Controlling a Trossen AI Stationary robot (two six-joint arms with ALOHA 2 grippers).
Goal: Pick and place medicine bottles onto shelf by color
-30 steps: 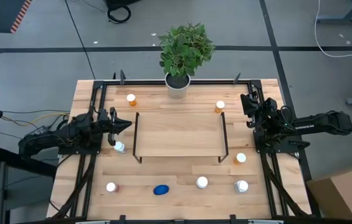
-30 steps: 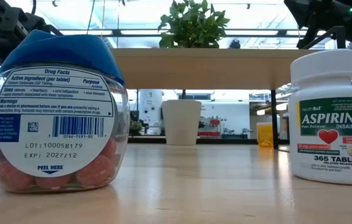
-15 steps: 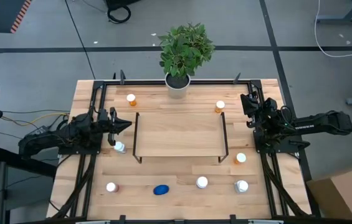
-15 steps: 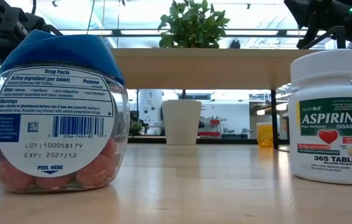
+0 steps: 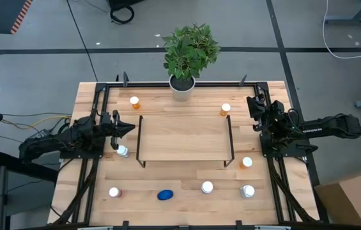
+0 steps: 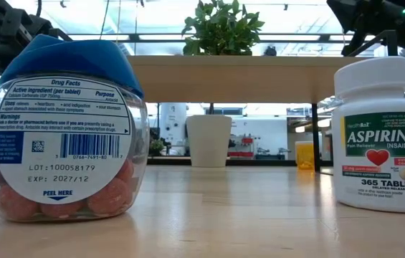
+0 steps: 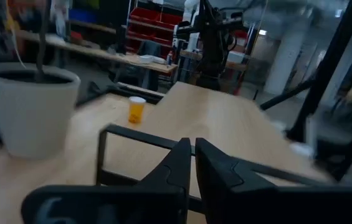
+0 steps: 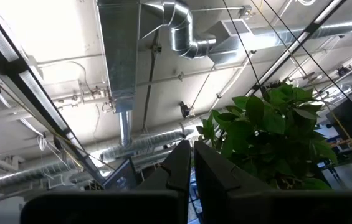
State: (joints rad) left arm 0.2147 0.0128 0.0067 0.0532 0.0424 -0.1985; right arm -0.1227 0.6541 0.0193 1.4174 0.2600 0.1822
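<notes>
Wooden table (image 5: 180, 179) seen from above, with the shelf (image 5: 183, 137) in its middle and nothing on it. Around it, eight medicine bottles: orange ones at (image 5: 134, 101), (image 5: 225, 109) and (image 5: 247, 162), a pale one (image 5: 122, 151) just beside the left gripper (image 5: 129, 128), a reddish one (image 5: 114, 192), the blue bottle (image 5: 164, 195), two white-capped ones (image 5: 207, 187) and (image 5: 248, 191). Plant pot (image 5: 182, 86) at the far edge. Right gripper (image 5: 252, 105) at the right side, near the far corner.

From table height: blue bottle (image 6: 66, 129) and aspirin bottle (image 6: 380, 136) close in front, shelf (image 6: 238, 79) behind.

Left wrist view: fingers (image 7: 176, 165) pressed together, holding nothing, aimed over the shelf rail (image 7: 138, 137) toward an orange bottle (image 7: 136, 110).

Right wrist view: fingers (image 8: 179, 163) closed too, empty, pointing up at the ceiling ducts (image 8: 163, 37) and plant leaves (image 8: 269, 130).
</notes>
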